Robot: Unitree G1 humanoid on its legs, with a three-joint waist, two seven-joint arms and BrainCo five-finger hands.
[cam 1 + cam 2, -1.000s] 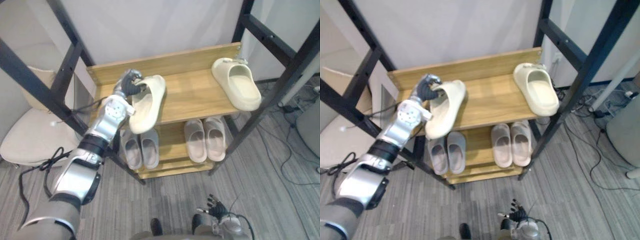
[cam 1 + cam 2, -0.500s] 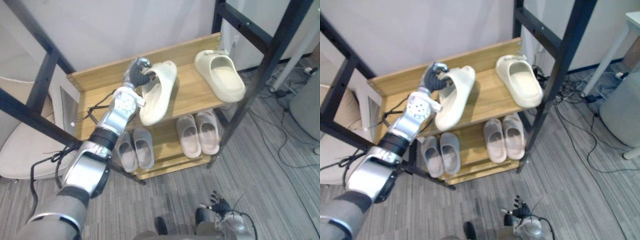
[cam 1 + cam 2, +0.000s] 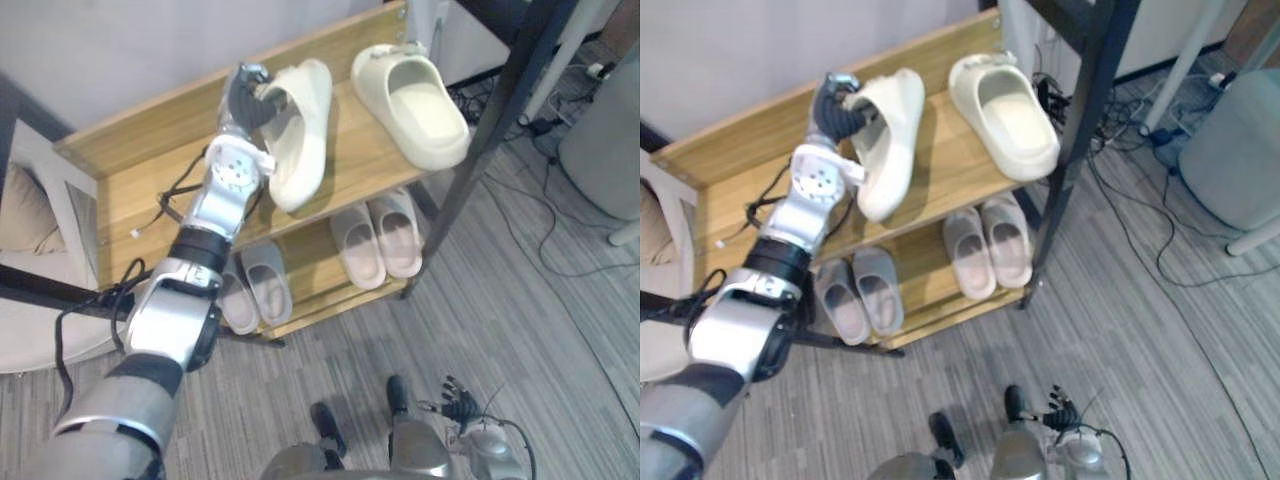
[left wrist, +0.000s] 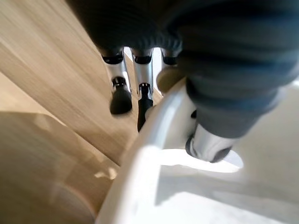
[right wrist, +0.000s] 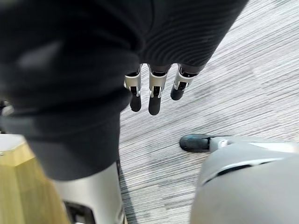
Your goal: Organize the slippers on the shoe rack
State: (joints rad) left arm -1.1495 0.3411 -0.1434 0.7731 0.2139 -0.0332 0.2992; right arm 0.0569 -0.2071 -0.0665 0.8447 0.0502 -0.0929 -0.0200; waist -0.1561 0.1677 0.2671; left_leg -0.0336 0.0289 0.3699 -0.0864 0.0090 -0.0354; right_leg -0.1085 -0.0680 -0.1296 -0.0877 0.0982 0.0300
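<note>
Turning the slipper point(image 3: 300, 140), gripped at its rim by the left hand point(image 3: 245, 95), sole-down beside its mate point(image 3: 412, 95) on the shelf point(image 3: 140, 200) is advised.

Left arm stretched far, left hand point(image 3: 243, 97) clamped on a slipper point(image 3: 303, 130). Right hand point(image 3: 458, 405) hangs near right, fingers loose.
</note>
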